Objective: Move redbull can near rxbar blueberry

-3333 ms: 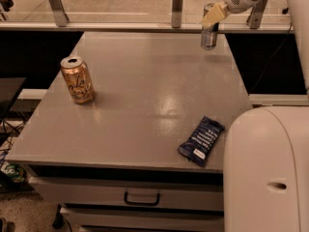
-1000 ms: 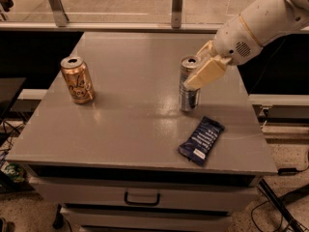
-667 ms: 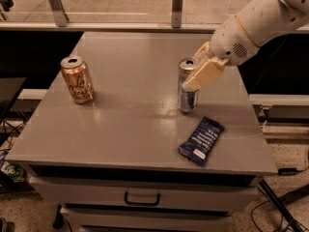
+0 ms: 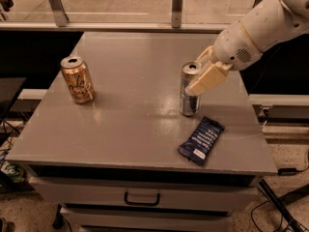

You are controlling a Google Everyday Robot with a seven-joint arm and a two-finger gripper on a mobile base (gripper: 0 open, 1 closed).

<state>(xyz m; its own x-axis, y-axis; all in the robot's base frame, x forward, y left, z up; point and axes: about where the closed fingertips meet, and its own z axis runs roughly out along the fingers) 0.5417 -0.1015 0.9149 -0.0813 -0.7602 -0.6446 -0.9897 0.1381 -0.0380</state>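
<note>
Arm (image 4: 258, 25): stretched in from the upper right corner, white and rounded, slanted down and leftward over the right side of the desk (image 4: 135, 124).
Wrist: ended in a white round housing with a small speckled patch, just right of the slim can (image 4: 188, 101).
End effector (image 4: 195, 77): sat at the upper part of the slim can and was letting go of it; one cream finger (image 4: 208, 77) lay slantwise across the can's near right side, the other showed behind the rim.
Slim can: stood upright on the desk, right of centre, base on the surface; blue and silver body, silver top.
Writing on slim can: could not be read.
Snack bar (image 4: 202, 140): lay flat on the desk just in front of the slim can and slightly to its right, near it with a thin strip of desk between; turned on a diagonal, close to the front right edge.
Writing on snack bar: white lettering on a dark blue wrapper, not legible.
Gold can (image 4: 77, 79): stood upright on the left side of the desk, well apart from the other two things.
Writing on gold can: dark script on the side, too vague to read.
Contents of cans: could not be seen.
Desk: grey flat top; below the front edge, a drawer with a dark handle (image 4: 142, 197).
Behind desk: glass panels held by metal posts (image 4: 177, 4).
</note>
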